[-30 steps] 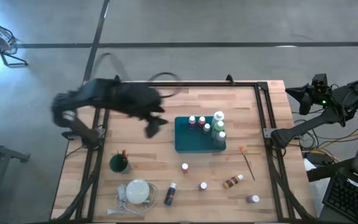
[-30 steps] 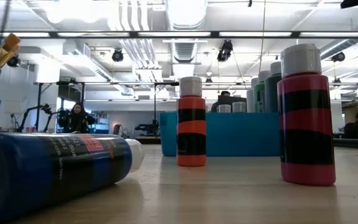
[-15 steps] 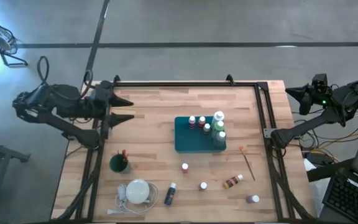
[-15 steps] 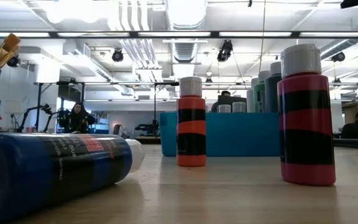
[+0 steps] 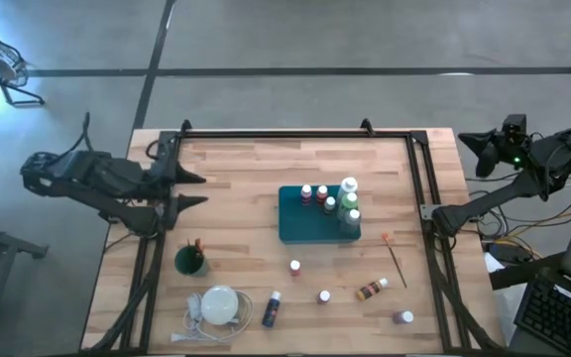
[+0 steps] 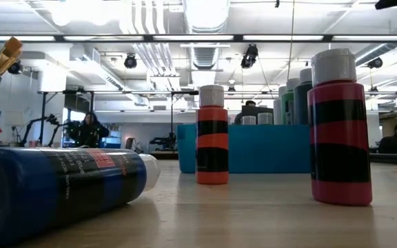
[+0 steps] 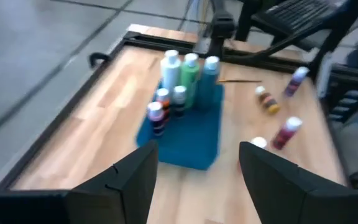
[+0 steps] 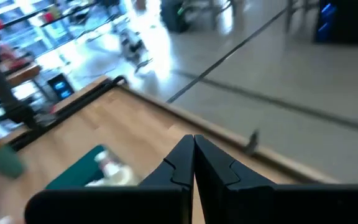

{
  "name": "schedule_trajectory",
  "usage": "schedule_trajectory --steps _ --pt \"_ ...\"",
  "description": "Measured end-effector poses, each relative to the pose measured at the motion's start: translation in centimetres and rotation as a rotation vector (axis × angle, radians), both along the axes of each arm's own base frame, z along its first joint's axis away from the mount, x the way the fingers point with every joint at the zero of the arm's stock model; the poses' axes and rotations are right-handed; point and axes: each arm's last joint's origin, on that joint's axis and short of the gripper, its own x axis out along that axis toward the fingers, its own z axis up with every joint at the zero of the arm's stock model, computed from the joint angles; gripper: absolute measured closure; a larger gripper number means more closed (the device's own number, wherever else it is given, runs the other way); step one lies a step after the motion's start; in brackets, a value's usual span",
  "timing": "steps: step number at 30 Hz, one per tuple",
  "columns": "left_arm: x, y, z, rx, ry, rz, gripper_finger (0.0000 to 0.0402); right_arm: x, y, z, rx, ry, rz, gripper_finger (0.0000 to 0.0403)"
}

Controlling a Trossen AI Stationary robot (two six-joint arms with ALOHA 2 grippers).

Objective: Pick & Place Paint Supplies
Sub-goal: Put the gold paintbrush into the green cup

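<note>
The teal tray (image 5: 317, 220) is taken as the landmark on the worktop (image 5: 246, 169). Six capped paint bottles (image 5: 330, 202) are held upright in it. Well left of the tray, the left gripper (image 5: 188, 188) is seen with fingers spread, empty. The right gripper (image 5: 470, 151) is parked far right of the tray (beyond the worktop edge), fingers pressed together. Loose bottles (image 5: 294, 268) and a brush (image 5: 396, 257) are scattered just in front of and right of the tray.
</note>
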Motion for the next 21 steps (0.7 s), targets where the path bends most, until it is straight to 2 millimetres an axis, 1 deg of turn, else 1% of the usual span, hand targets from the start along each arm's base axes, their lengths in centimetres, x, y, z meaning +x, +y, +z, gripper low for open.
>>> schedule_trajectory --steps 3,7,10,14,17,21 --pt "-1.4 0.4 -1.2 0.029 -0.01 0.005 0.0172 -0.1 -0.1 0.1 -0.058 0.012 -0.032 0.0394" --pt "-3.7 1.0 -3.1 0.069 -0.035 -0.042 0.0172 -0.2 -0.2 0.2 -0.061 0.01 -0.029 0.0394" --pt "-5.4 1.3 -4.2 0.055 -0.11 -0.082 0.0172 0.0 -0.1 0.3 -0.045 -0.011 -0.017 0.0394" --pt "-7.5 2.0 -5.7 0.018 -0.202 -0.058 0.0172 0.0 0.0 0.3 -0.025 -0.005 0.016 0.0394" --pt "-8.1 2.2 -7.2 0.046 -0.199 -0.036 0.0172 0.0 0.0 0.3 -0.024 -0.005 0.017 0.0394" --pt "-9.0 2.8 -8.3 0.129 -0.232 0.08 0.0172 0.0 0.0 0.3 -0.027 -0.005 0.013 0.0394"
